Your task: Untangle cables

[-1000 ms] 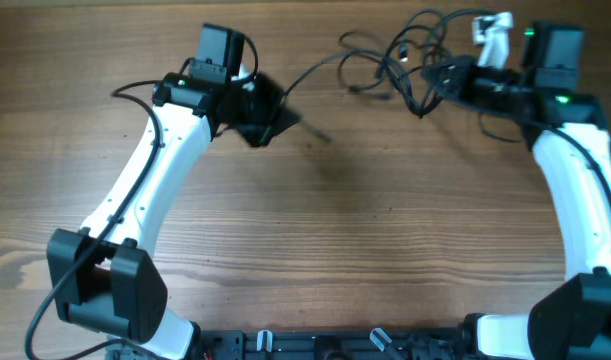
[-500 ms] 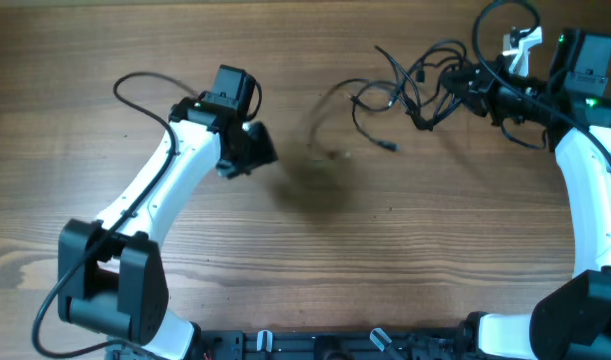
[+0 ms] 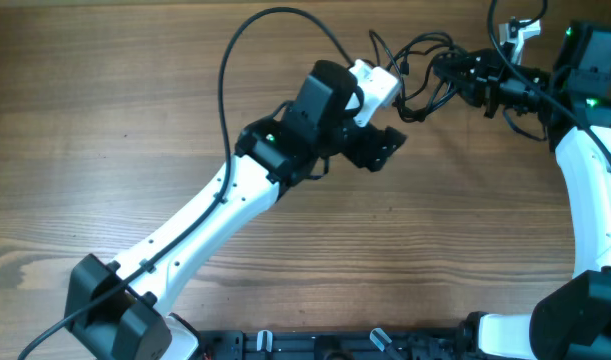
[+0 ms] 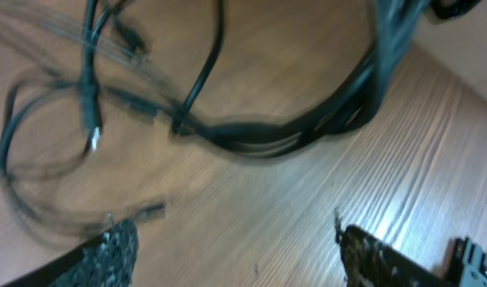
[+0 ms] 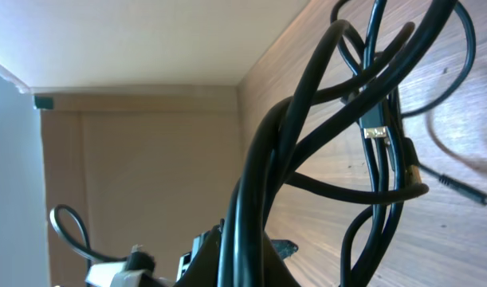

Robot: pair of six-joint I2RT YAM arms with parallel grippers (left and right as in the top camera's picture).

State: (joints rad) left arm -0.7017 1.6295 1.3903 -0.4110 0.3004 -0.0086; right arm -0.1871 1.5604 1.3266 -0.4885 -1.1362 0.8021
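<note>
Brown wood grain ran across the counter [image 3: 135, 130], bare over most of its width in the overhead view. Past the counter, the right wrist camera caught a tan wall [image 5: 147, 159] under a pale band [image 5: 147, 40], with a grey-blue panel [image 5: 12, 175] at the left.

The cables [image 3: 422, 70] hung above the far right part of the counter as a loose black tangle of thin loops. The right end effector [image 3: 463, 72] was clamped narrow on one side of that tangle. From its own camera the cables [image 5: 263, 167] rose in a thick bundle out of the grip, and a small metal-tipped plug [image 5: 376, 131] hung among them.

The left arm reached across toward the tangle, with the left end effector [image 3: 385, 147] just beside the nearest loops and apart from them. Its jaws stood wide with nothing between them. In the left wrist view its fingertips [image 4: 115, 243] showed near the bottom corners with bare wood between, and the cables [image 4: 251, 139] hung blurred ahead above the counter. One loose end [image 4: 92, 135] pointed downward at the left of that view.
</note>
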